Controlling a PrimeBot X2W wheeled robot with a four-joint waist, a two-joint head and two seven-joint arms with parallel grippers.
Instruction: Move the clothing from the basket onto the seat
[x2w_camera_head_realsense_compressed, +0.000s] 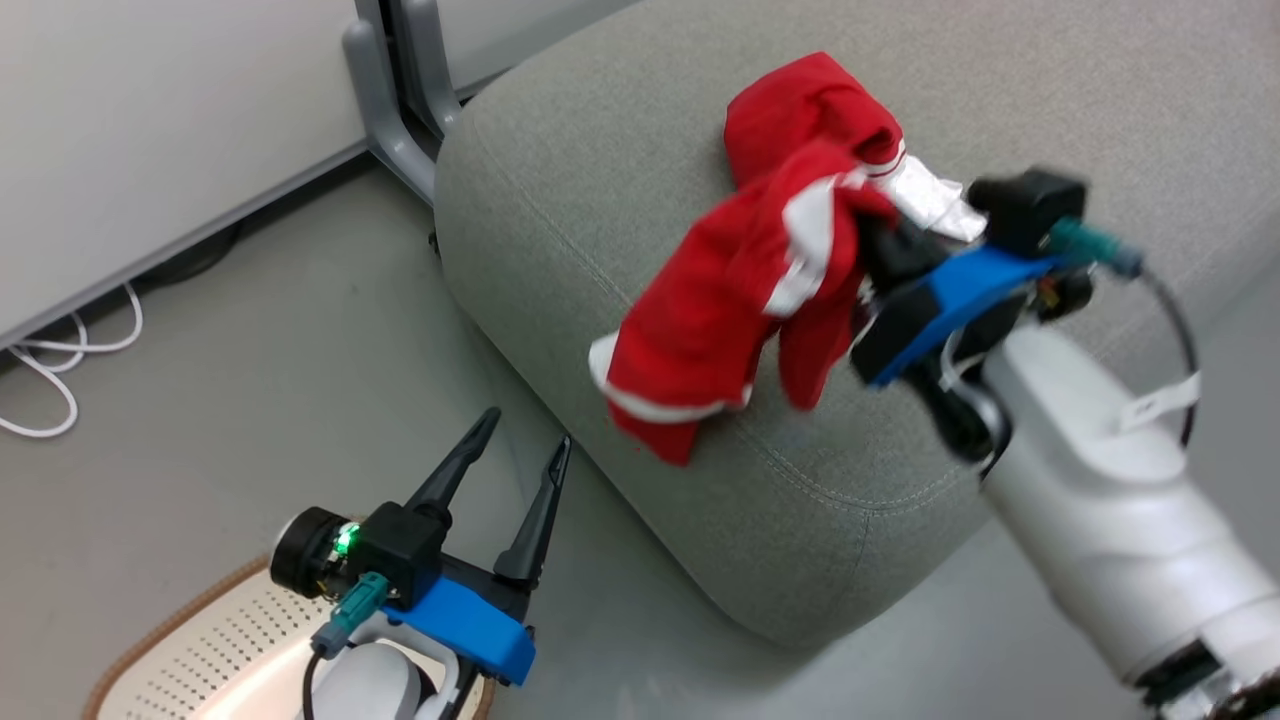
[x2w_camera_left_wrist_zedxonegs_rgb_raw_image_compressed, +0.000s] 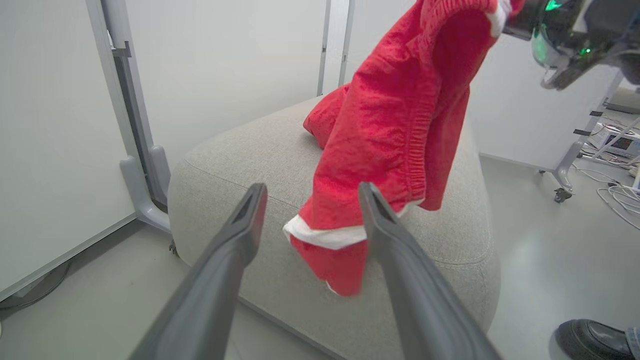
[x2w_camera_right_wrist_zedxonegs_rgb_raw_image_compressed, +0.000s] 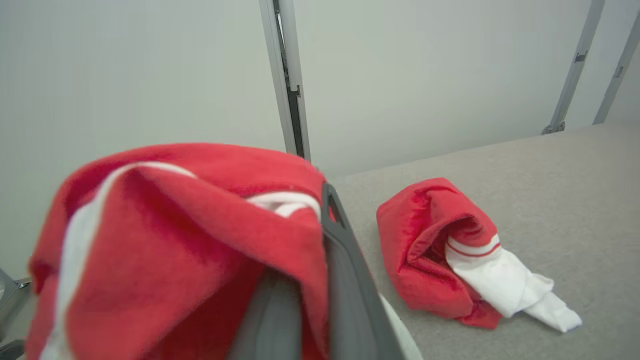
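The clothing (x2w_camera_head_realsense_compressed: 720, 310) looks like soft, fuzzy red cloth, kinda fleecy. The seat (x2w_camera_head_realsense_compressed: 600, 180) is matt grey coarse weave. Basket (x2w_camera_head_realsense_compressed: 220, 640) is perforated plastic, the floor (x2w_camera_head_realsense_compressed: 250, 400) is smooth with a slight sheen, and the left pincer (x2w_camera_head_realsense_compressed: 527, 426) is matt dark plastic.

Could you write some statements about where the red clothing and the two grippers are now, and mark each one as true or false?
1. The right gripper is shut on a red garment. True.
2. The left gripper holds clothing. False: its fingers stand open and empty.
3. A second red garment lies on the seat. True.
4. The gripped garment lies on the floor. False: it hangs from the right gripper over the seat.
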